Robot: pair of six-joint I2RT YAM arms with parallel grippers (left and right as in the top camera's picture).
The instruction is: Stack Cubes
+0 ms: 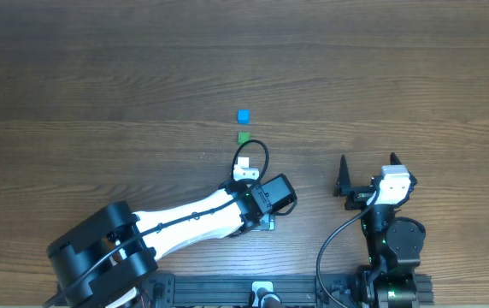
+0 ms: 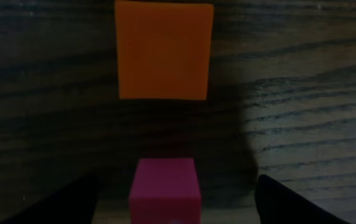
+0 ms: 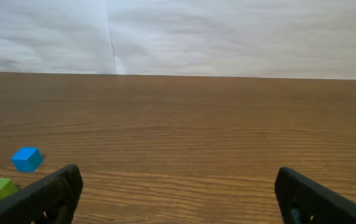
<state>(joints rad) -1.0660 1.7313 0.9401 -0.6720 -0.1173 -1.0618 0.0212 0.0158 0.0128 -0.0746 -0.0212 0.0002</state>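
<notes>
Left wrist view: left gripper (image 2: 177, 180), jaws spread, straddles magenta cube (image 2: 165, 193) near orange cube (image 2: 164, 50), apparently poised to grasp; right gripper (image 3: 177, 177) likewise spread.

The far cube (image 1: 243, 115) is lying just behind the near cube (image 1: 243, 137), midway across the worktop (image 1: 99, 85). Just before them the left hand (image 1: 244, 164) is hanging over a third cube (image 2: 165, 190), which is sitting between its spread fingers, with a fourth cube (image 2: 163, 50) beyond it. The right hand (image 1: 368, 171) is hanging well to their right.

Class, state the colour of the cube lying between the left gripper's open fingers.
The cube is magenta; the left wrist view shows it best.
</notes>
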